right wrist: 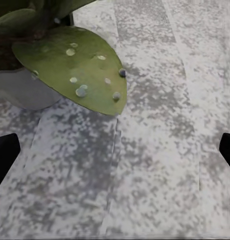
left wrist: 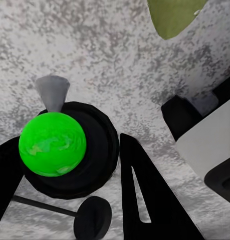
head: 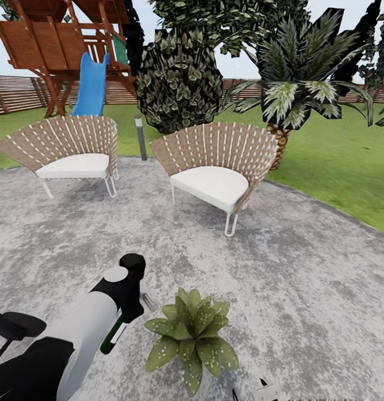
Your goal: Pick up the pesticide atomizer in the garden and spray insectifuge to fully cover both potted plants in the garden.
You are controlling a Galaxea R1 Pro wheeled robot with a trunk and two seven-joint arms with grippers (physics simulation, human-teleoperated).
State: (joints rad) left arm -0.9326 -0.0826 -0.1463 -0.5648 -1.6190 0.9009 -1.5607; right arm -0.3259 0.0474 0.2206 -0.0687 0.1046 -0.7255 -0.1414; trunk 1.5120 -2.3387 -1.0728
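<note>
One potted plant (head: 190, 334) on the patio (head: 303, 289), right in front | left gripper (head: 127, 312) fingers gripping the pesticide atomizer (head: 115, 333), held just beside the leaves, probably lined up to spray | right gripper (right wrist: 115, 150) fingers spread wide, nothing between them, hanging near the grey pot (right wrist: 22, 90) | two chairs (head: 214, 167) well behind

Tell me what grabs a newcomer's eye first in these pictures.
The potted plant on the grey patio, right before the robot, draws the eye, with the left gripper holding the pesticide atomizer beside it. Behind stand two wicker chairs, and a blue slide on the lawn beyond.
</note>
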